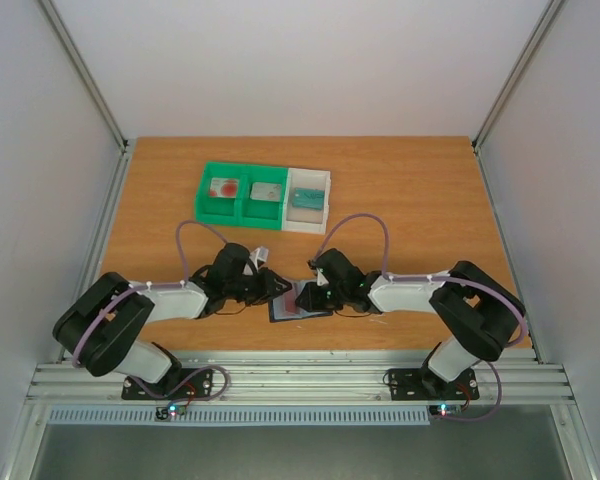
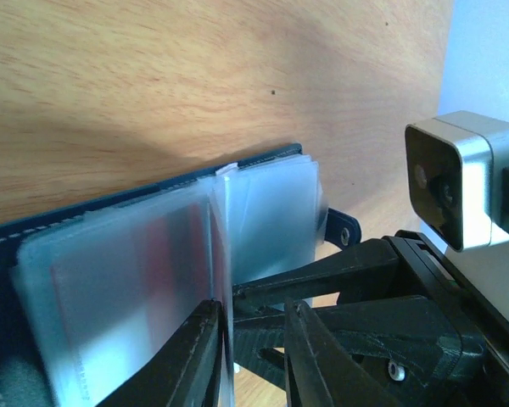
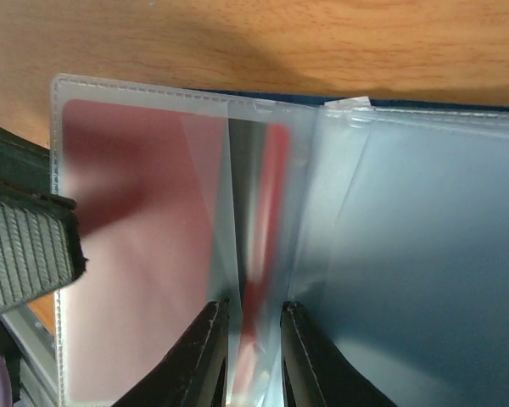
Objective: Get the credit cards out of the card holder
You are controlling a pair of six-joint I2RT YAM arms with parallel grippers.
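Right gripper (image 3: 252, 309), jaws narrow, straddles a red credit card (image 3: 261, 220) inside the card holder (image 3: 424, 254); pinching or not, I cannot tell. Its long axis points toward frame top.

Low, converging: left arm (image 1: 170, 297), right arm (image 1: 410, 292); jaws slightly parted.

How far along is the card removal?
Done: three cards lie in the green-and-white compartment tray. In hand: the black-edged card holder lies open between the arms. The right tool and left tool each straddle a clear plastic sleeve, fingers slightly apart. Left: a reddish card sits fully inside a sleeve, not yet pulled; others may be hidden.
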